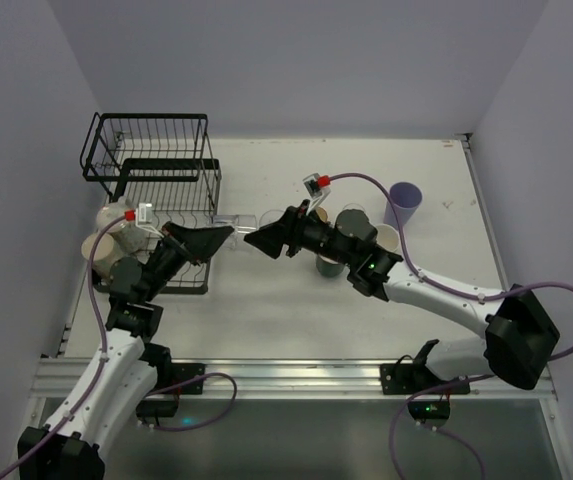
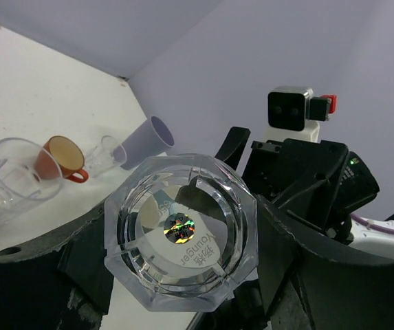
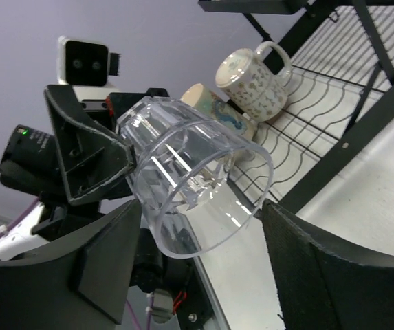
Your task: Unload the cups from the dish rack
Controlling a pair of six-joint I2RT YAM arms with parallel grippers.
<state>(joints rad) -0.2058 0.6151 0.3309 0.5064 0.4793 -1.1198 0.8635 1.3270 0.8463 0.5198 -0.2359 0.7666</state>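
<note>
My left gripper (image 1: 224,234) is shut on a clear glass (image 2: 181,230), which it holds sideways above the table just right of the dish rack (image 1: 156,170). The thick faceted base of the glass faces the left wrist camera. My right gripper (image 3: 203,240) stands open around the glass's mouth (image 3: 197,185), one finger close to the rim and a gap at the other. Two cream mugs (image 3: 255,82) (image 3: 210,110) lie on the rack's low ridged tray. On the table stand a lavender tumbler (image 2: 148,141), a small orange cup (image 2: 59,158) and two clear glasses (image 2: 7,179) (image 2: 104,155).
The rack's tall basket section (image 1: 151,145) is at the back left corner, by the left wall. The unloaded cups cluster under and beyond the right forearm (image 1: 366,260), with a dark cup (image 1: 328,262) among them. The walls close in at the back and on both sides.
</note>
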